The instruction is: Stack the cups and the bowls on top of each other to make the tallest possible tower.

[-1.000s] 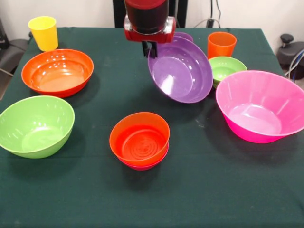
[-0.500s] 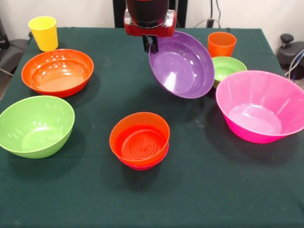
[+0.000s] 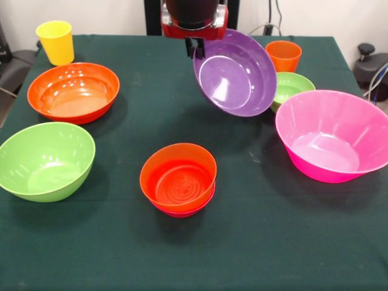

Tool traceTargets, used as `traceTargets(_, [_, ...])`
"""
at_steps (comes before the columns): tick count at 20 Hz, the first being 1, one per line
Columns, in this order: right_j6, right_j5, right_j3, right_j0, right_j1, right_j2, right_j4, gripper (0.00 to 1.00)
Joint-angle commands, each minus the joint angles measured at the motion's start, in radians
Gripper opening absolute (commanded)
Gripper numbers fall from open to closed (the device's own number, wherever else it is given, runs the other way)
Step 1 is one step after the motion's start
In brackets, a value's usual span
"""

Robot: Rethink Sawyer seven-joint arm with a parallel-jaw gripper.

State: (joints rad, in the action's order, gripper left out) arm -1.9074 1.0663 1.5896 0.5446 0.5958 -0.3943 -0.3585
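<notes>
Hanging tilted in the air at about 1 o'clock, the purple bowl [image 3: 236, 76] is pinched by its top rim in the fingers [image 3: 195, 47]. It looks light, stiff and slippery, so the rim is the best hold. The tower [image 3: 178, 179] sits below at 6 o'clock. The pink bowl [image 3: 332, 134] and small green bowl [image 3: 292, 86] crowd close at 3 o'clock.

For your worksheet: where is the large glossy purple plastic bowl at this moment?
In the front view the large glossy purple plastic bowl hangs tilted above the table, right of centre, its rim pinched by the gripper, just left of the small green bowl and the orange cup.
</notes>
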Motion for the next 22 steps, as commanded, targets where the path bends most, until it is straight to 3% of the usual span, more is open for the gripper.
traceTargets(1, [0.125, 0.128, -0.061, 0.009, 0.017, -0.063, 0.031, 0.0])
traceTargets(12, [0.123, 0.091, 0.001, 0.031, 0.056, -0.067, 0.032, 0.0])
traceTargets(22, [0.107, 0.016, 0.165, 0.062, 0.147, -0.068, 0.045, 0.0])
